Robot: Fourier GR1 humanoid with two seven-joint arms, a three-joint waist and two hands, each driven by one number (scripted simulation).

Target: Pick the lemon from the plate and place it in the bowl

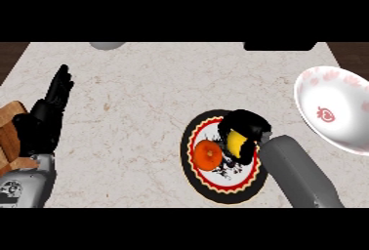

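A round plate (216,188) with a black rim and red scalloped band lies on the counter at centre right. An orange fruit (207,154) rests on its left half. Beside it, the yellow lemon (235,141) shows between the curled fingers of my right hand (245,126), which is shut on it over the plate's upper right part. The white bowl (337,110) with red strawberry marks stands at the right edge, apart from the plate. My left hand (45,117) rests open at the far left, fingers pointing up.
A wooden board (10,128) sits at the left edge under the left hand. A grey round object (108,45) and a dark block (279,46) lie at the counter's far edge. Bare marble stretches between the left hand and the plate.
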